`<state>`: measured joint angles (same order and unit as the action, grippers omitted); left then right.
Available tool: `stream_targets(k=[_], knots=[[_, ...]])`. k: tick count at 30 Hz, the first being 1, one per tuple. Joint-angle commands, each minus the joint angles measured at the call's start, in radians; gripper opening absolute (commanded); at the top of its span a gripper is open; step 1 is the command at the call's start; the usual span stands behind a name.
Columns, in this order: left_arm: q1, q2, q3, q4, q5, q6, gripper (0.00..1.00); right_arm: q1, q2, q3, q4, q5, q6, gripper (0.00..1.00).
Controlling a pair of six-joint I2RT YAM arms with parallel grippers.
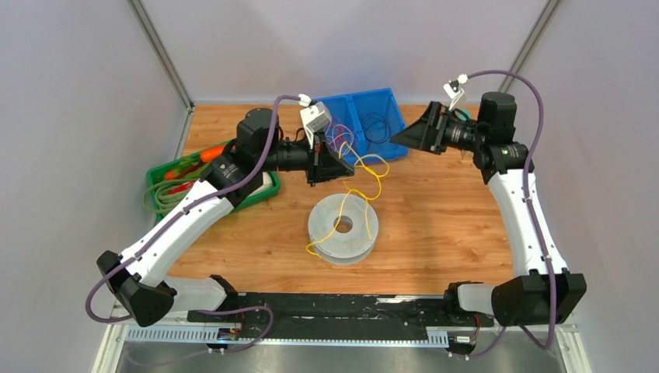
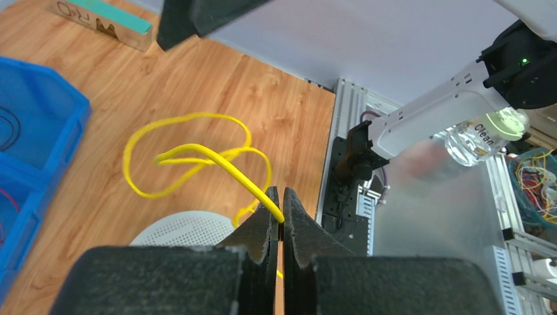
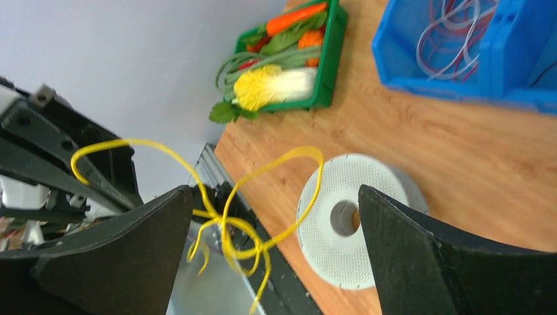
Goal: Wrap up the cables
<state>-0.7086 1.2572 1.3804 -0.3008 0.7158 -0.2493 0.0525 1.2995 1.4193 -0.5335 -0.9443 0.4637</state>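
The bright-yellow cable (image 1: 365, 175) hangs in loose loops above the table. One strand trails down across the round grey-white spool (image 1: 343, 227), which lies flat at the table's middle. My left gripper (image 1: 351, 167) is shut on the cable and holds it in the air above the spool's far side. The left wrist view shows the cable (image 2: 197, 154) pinched at the tips of my left gripper (image 2: 281, 197), with the spool (image 2: 184, 230) below. My right gripper (image 1: 393, 138) is open and empty, off to the right of the loops. In the right wrist view, my right gripper (image 3: 274, 190) frames the cable (image 3: 309, 152) and the spool (image 3: 335, 262).
A blue bin (image 1: 357, 95) at the back holds a thin black wire (image 1: 378, 124) and a red, white and purple tangle (image 1: 339, 136). A green tray (image 1: 149, 180) of toy vegetables stands at the left. A small wooden block (image 2: 98, 23) lies far right.
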Motion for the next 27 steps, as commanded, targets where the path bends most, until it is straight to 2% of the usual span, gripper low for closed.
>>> stream_targets(k=[1,3,6,9,12,16,23,27], knots=[[0.012,-0.004,0.042,-0.003,0.053,-0.059,0.00,0.006,-0.103,-0.138,0.052,-0.096,0.055,0.97],[0.017,-0.008,0.039,0.000,0.044,-0.067,0.00,0.013,-0.120,-0.192,0.041,-0.093,0.050,0.92],[0.031,-0.010,0.034,0.019,0.039,-0.100,0.00,0.026,-0.150,-0.267,0.039,-0.102,0.039,0.92],[0.038,-0.007,0.032,0.035,0.034,-0.129,0.00,0.052,-0.193,-0.331,0.146,-0.096,0.079,0.93],[0.041,-0.001,0.031,0.054,0.036,-0.165,0.00,0.125,-0.210,-0.361,0.208,-0.027,0.079,0.93],[0.046,0.007,0.032,0.077,0.056,-0.196,0.00,0.230,-0.171,-0.353,0.181,0.111,0.016,0.87],[0.046,-0.007,0.019,0.094,0.091,-0.226,0.00,0.253,-0.100,-0.349,0.285,0.291,0.041,0.62],[0.057,-0.021,0.025,0.089,0.103,-0.223,0.00,0.280,-0.054,-0.307,0.268,0.291,-0.005,0.25]])
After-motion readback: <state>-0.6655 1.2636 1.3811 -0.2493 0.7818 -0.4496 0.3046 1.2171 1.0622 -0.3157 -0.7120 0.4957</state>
